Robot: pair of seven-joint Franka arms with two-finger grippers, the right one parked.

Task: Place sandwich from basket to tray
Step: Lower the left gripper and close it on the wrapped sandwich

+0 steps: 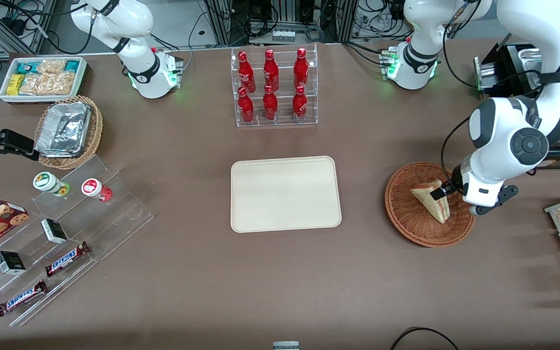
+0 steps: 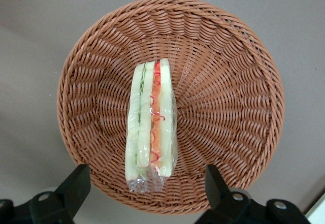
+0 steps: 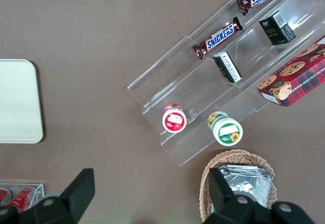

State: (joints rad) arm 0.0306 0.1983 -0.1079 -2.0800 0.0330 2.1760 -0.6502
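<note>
Black fingers are standing wide apart, nothing between them, and the gripper is hanging directly over the sandwich. In the wrist view one fingertip is showing on each side of the wedge's wrapped end, so the jaws are looking lined up to close across its bread faces rather than along its length, which reads like a deliberate pre-grasp pose.

One sandwich is standing on edge in the basket, its red, white and green layers facing up at the camera; that upright stance is offering the fingers two flat sides to pinch.

Moving outward in the front view, the gripper is sitting at the sandwich, the wrist above the rim of the basket toward the working arm's end of the table. One tray is waiting bare, well apart from the basket, in the middle of the table, probably so the carry is a short, level sweep.

Farther from the front camera than the tray, six red bottles are filling a clear rack. Two Snickers bars are lying on the acrylic steps toward the parked arm's end.
</note>
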